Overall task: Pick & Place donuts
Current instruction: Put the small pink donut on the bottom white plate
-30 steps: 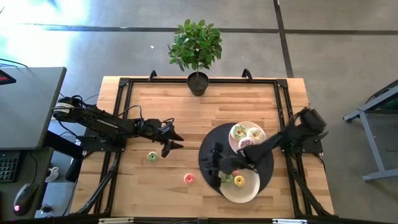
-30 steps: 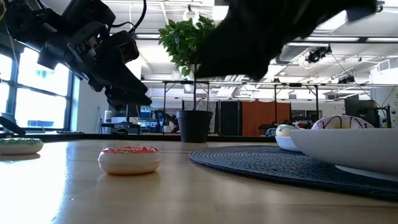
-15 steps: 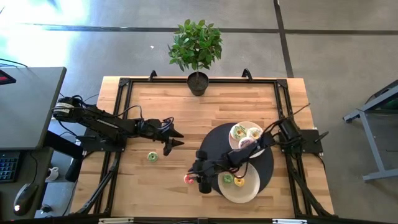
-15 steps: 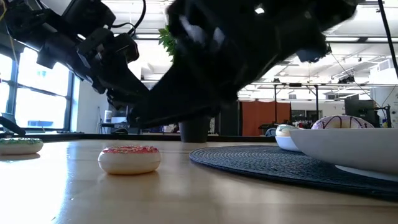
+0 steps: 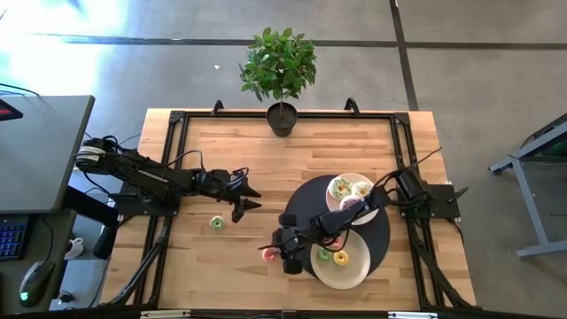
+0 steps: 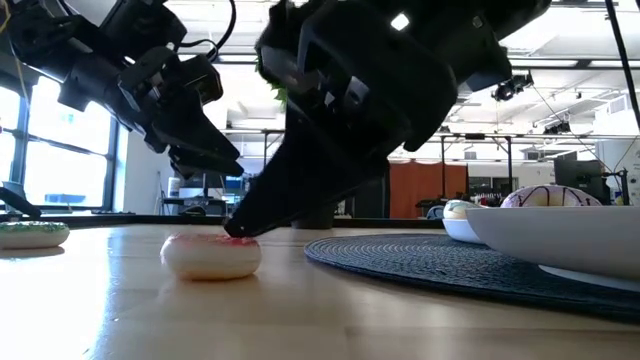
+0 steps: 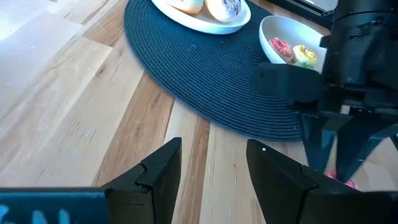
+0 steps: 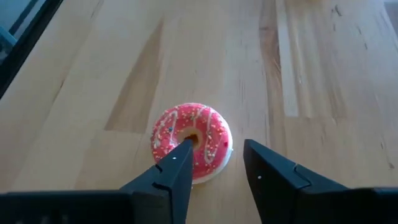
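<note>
Two donuts left on the bare counter (image 5: 230,151), by the look of it: a pink donut (image 5: 269,254) just off the dark mat (image 5: 301,202) at about its 8 o'clock edge, and a green donut (image 5: 217,222) farther out toward 9 o'clock. Several more already sitting in the two white plates, three or so pale ones in the far plate (image 5: 365,201) and a green, a yellow and a pink one in the near plate (image 5: 341,275), so the job judged well past halfway. Right hand (image 5: 282,255) down low over the pink donut, fingers spread, one tip at the ring's hole and the other just beyond its rim, nothing gripped yet. Left hand (image 5: 246,199) waiting above the counter at roughly 1 o'clock from the green donut, fingers apart and empty. Pink donut lying flat, sprinkled icing up, hole pointing straight upward; being a ring, no real long axis to speak of. Same flat pose for the green one.
</note>
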### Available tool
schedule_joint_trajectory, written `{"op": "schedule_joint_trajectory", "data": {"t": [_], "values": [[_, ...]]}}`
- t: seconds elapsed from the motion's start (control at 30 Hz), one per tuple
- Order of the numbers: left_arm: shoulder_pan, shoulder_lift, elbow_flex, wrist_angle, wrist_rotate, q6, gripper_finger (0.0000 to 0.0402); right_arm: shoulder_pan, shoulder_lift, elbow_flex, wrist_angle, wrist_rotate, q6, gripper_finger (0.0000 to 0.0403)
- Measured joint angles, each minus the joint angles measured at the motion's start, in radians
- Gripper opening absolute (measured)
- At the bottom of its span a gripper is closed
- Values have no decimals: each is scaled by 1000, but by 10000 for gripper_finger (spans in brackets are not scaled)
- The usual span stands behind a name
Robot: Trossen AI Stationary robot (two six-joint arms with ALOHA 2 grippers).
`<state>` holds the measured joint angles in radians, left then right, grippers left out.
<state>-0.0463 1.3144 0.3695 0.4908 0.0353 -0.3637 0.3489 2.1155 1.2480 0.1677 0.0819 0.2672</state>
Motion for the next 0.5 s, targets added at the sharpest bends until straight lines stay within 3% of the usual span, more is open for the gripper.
{"op": "schedule_joint_trajectory", "data": {"t": [0.4,0.5], "values": [[0,0,0,5,-1,0,179,-18,0,0,-8,-113,74,12],[0,0,0,7,-1,0,179,-7,0,-1,38,-115,64,9]]}}
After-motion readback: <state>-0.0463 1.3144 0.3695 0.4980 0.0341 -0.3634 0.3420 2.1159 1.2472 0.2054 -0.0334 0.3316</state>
